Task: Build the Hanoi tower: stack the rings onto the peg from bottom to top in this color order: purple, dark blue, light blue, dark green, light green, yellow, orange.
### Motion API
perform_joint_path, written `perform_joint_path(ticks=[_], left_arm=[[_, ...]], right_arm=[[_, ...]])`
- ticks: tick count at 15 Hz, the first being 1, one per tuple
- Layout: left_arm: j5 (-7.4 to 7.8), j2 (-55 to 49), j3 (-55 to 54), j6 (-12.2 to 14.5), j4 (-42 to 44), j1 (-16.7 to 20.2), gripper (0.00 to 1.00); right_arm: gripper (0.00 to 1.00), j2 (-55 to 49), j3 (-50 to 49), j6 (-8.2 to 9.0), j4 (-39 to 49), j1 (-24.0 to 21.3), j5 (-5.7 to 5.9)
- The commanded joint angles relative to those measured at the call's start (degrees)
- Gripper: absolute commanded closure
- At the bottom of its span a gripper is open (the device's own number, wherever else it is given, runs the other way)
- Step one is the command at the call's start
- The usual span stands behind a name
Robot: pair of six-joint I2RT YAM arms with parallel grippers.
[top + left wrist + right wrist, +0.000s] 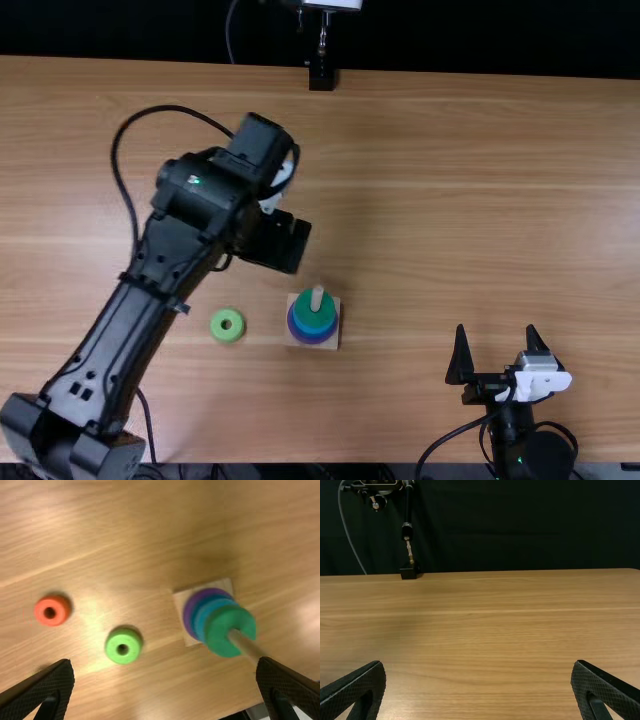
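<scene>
Black metal and plastic make up the left arm (150, 275), angled over the light brown wooden worktop (430, 200). In the left wrist view its left fingers (49, 686) are spread wide with nothing between them. Below them on the wood lies a small, round orange ring (52, 610), well apart from the stack. Next comes a light green ring (227, 325) with a dark centre hole, flat beside the square, pale wooden base (333, 339) but not touching it. On that base the light wooden peg (317, 298) carries a purple ring (199, 600), then dark and light blue, with a dark green ring (314, 312) on top. Its bare upper part rises clear of them. Far to the right, the right fingers (355, 690) are also wide apart and empty, well away from the rings.

The light green ring should be next, and the order looks sound so far. The likeliest trouble is the peg: its tip appears close to one left finger in the wrist view, though I cannot tell whether they touch. A sideways sweep at that height could tip the base or drag it out of place. An off-centre grip might skid the small ring away, or bring its hole down beside the peg. Taking orange too early would spoil the sequence, since yellow must go on before it.
</scene>
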Motion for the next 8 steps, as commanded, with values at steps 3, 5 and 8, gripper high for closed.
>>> perform_joint_path(ticks=[3, 5, 8], left_arm=[[-0.26, -8.8, -13.5, 0.7, 9.6, 4.6, 0.00], [-0.26, -12.4, -25.3, 0.7, 18.9, 4.8, 0.00], [-0.26, -15.8, -38.8, 1.3, 28.4, 4.7, 0.00]], right_arm=[[0.00, -0.4, -0.4, 0.01, -0.2, -0.6, -0.32], [0.00, -0.4, -0.4, 0.01, -0.2, -0.6, -0.32], [0.00, -0.4, -0.4, 0.01, -0.2, -0.6, -0.32]])
